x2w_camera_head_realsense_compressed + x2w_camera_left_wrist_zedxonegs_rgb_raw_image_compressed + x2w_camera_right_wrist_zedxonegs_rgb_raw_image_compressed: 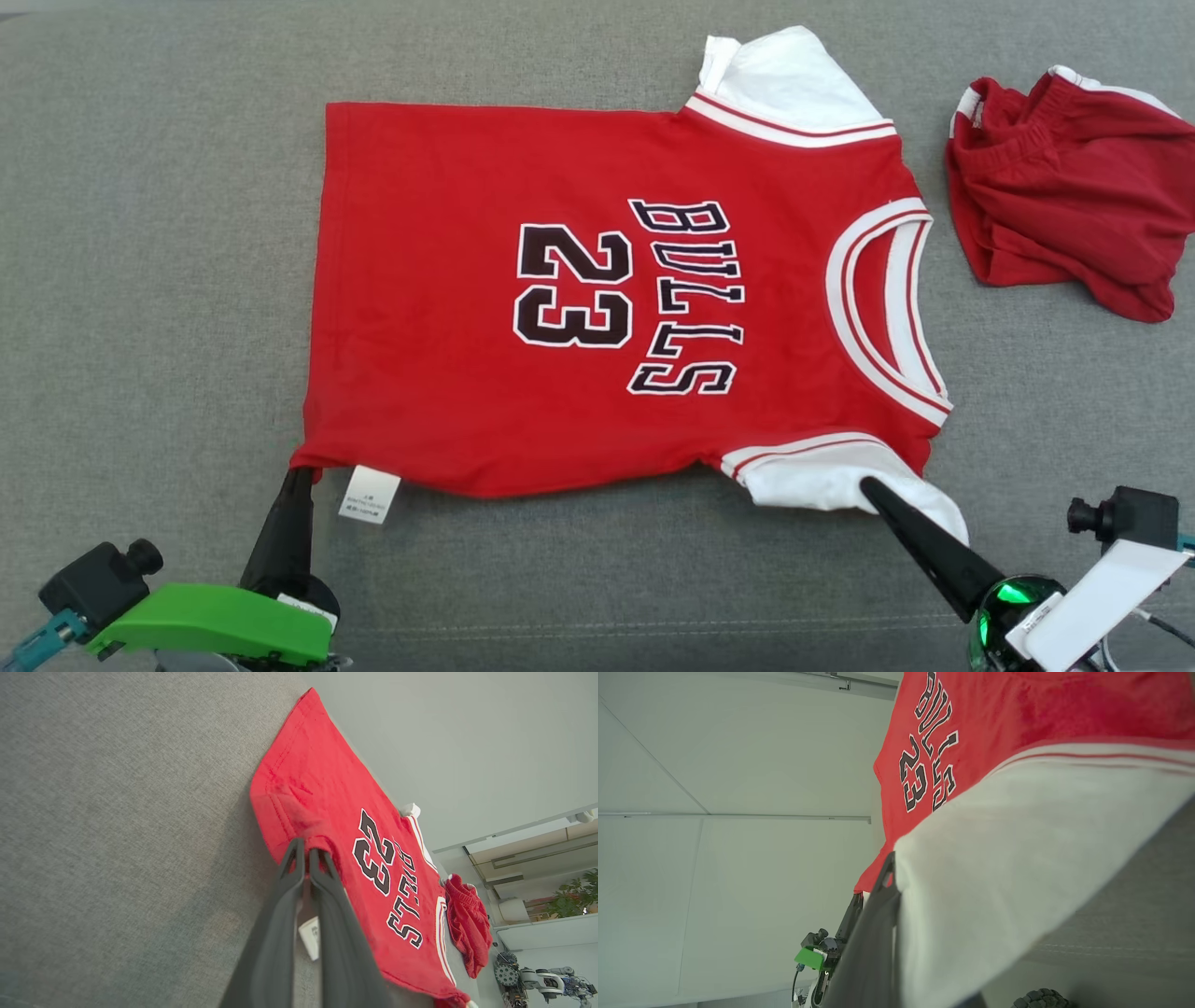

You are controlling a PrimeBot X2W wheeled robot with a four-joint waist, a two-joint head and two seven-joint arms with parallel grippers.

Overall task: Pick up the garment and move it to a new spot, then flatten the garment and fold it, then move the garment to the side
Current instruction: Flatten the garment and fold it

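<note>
While both claws are pinched shut on cloth, one red short-sleeved jersey (579,299) with black "BULLS 23" lettering lies spread flat and face up in the middle of the grey woven upholstery surface (140,280). Its collar points right and its hem points left. It has two white sleeves, one on the far edge and one on the near edge.

The left gripper (297,476) is closed on the jersey's near left hem corner. The left wrist view shows red fabric bunched between its two fingers (299,868). One small white care label (371,495) hangs from the hem just right of that gripper. The right gripper (873,490) is closed on the near white sleeve, which drapes over its finger in the right wrist view.

One pair of crumpled red shorts with white trim (1064,187) sits at the far right, apart from the jersey.

The grey surface is plain, with a stitched seam running along its near edge. Beyond it the wrist views show pale walls, one green potted plant (572,896) on a ledge and some grey machinery (537,977).
</note>
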